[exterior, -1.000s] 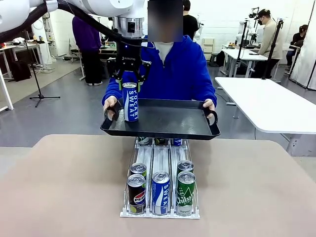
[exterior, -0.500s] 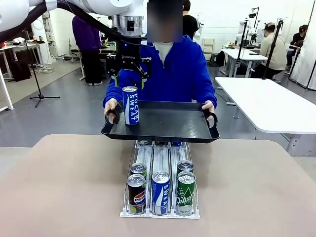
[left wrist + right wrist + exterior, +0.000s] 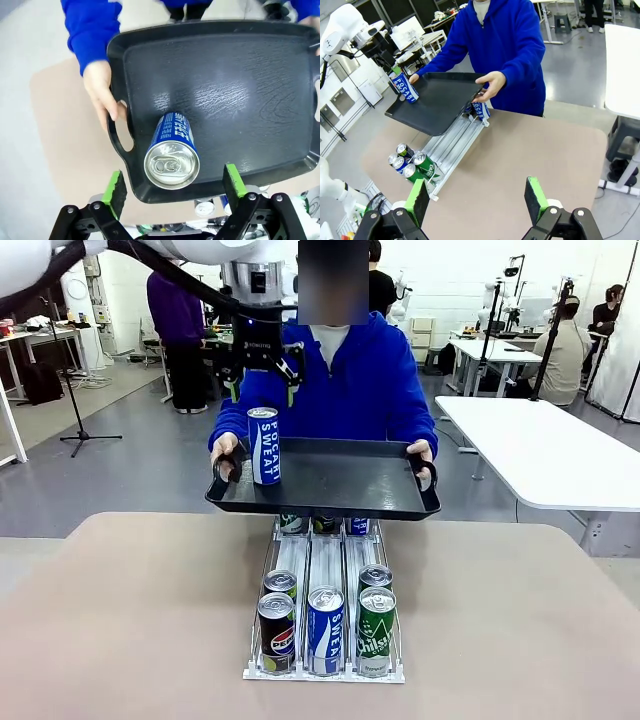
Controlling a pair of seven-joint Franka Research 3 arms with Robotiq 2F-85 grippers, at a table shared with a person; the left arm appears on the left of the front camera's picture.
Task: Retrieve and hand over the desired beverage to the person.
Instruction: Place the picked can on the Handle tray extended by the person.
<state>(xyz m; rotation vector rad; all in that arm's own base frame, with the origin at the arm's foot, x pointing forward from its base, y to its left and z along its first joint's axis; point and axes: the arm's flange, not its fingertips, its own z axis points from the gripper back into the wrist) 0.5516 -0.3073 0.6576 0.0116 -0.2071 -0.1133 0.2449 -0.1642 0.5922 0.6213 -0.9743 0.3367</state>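
robot's left end effector (image 3: 263,390) hangs w/ jaws wide open just above a tall blue can (image 3: 264,446), not touching it, gripping nothing. we see the can standing upright on a black tray (image 3: 340,508), near the tray's corner on the robot's left, just beside the handle cut-out. the person (image 3: 360,380) in a blue hoodie holds the tray level over the far edge of the bench (image 3: 120,620), a hand (image 3: 224,452) on each handle. from the left wrist cam we look straight down on the can's silver top & pull tab, w/ the green pads (image 3: 114,187) spread either side of it & clear gaps between. right end effector (image 3: 476,196) is open too & holds nothing; it hangs above the bench on the robot's right, well apart from the tray. below the tray's near edge a clear rack (image 3: 325,676) w/ three lanes lies on the bench. front row: a dark can (image 3: 276,630), a blue-and-white can (image 3: 325,628) & a green can (image 3: 376,628). one more can sits behind each outer one, & a few more show at the rack's far end under the tray. other people & white tables fill the room behind.
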